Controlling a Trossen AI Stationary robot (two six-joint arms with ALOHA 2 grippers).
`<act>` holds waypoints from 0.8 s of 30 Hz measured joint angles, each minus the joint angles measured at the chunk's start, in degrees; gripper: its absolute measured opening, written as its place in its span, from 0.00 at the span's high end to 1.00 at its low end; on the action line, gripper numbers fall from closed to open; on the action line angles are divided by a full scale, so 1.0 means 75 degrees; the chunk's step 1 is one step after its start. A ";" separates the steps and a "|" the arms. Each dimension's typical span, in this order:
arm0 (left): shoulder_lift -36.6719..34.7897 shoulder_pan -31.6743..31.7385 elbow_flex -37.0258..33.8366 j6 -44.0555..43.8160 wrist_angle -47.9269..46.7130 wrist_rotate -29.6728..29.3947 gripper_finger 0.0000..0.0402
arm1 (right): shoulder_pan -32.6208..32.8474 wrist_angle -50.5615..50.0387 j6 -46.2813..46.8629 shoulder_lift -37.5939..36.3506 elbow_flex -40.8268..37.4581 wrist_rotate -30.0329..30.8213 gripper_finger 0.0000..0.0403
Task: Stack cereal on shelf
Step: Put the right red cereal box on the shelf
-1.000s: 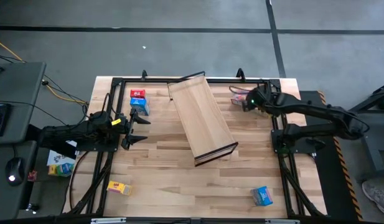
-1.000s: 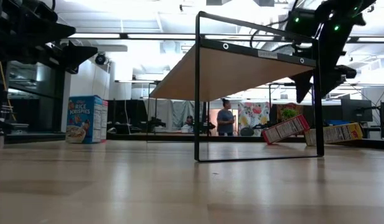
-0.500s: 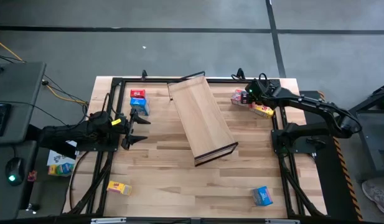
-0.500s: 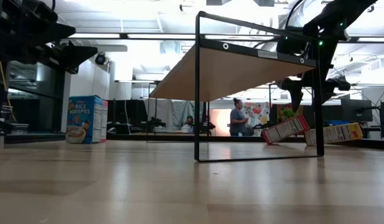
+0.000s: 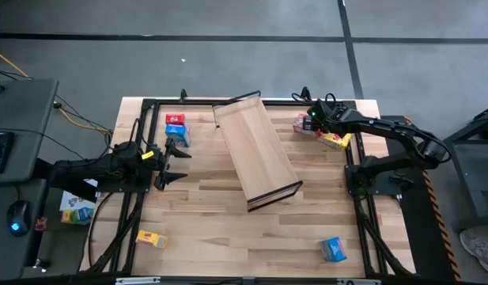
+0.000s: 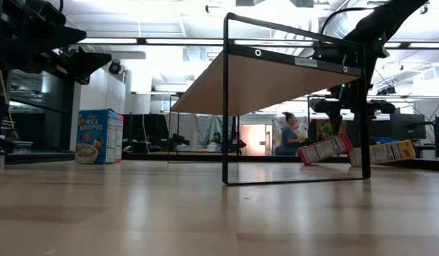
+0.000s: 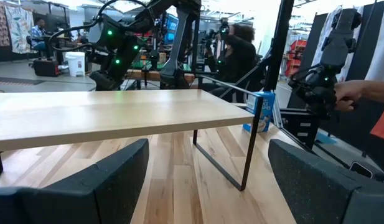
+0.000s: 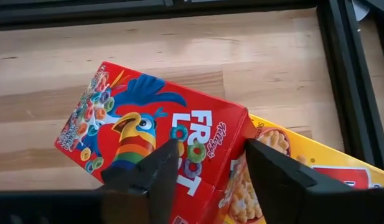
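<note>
The shelf (image 5: 255, 150) is a long light-wood panel standing on thin dark end frames (image 6: 226, 107) mid-table. A red cereal box (image 8: 154, 124) lies tilted, one edge propped on a yellow box (image 8: 291, 155), at the table's far right. My right gripper (image 8: 210, 180) hovers open just above this red box (image 5: 304, 123), fingers pointing down. My left gripper (image 5: 179, 165) waits open at the table's left, facing the shelf (image 7: 117, 115). Another red box (image 5: 175, 119) and a blue box (image 5: 178, 134) sit at the far left.
A yellow box (image 5: 151, 237) lies near the left front corner and a blue box (image 5: 333, 249) near the right front. A dark frame (image 8: 341, 74) borders the table beside the right gripper. A person's hand (image 7: 366, 93) shows beyond the table.
My right gripper has come down from high above the table toward the red box at the far right, shifting slightly toward the far edge and tipping its fingers downward. The boxes and shelf have stayed put.
</note>
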 joint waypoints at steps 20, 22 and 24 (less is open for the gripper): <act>0.0000 -0.0001 0.0000 0.0000 0.0002 0.0000 0.20 | 0.0000 -0.0055 -0.0396 0.0009 -0.0003 0.0147 0.99; -0.0003 0.0000 -0.0001 0.0000 -0.0001 0.0000 0.20 | 0.0000 -0.0056 -0.0422 -0.0006 -0.0006 0.0157 0.99; -0.0003 0.0001 0.0000 0.0000 -0.0001 0.0001 0.20 | 0.0000 -0.0062 -0.0489 -0.0080 -0.0009 0.0198 0.99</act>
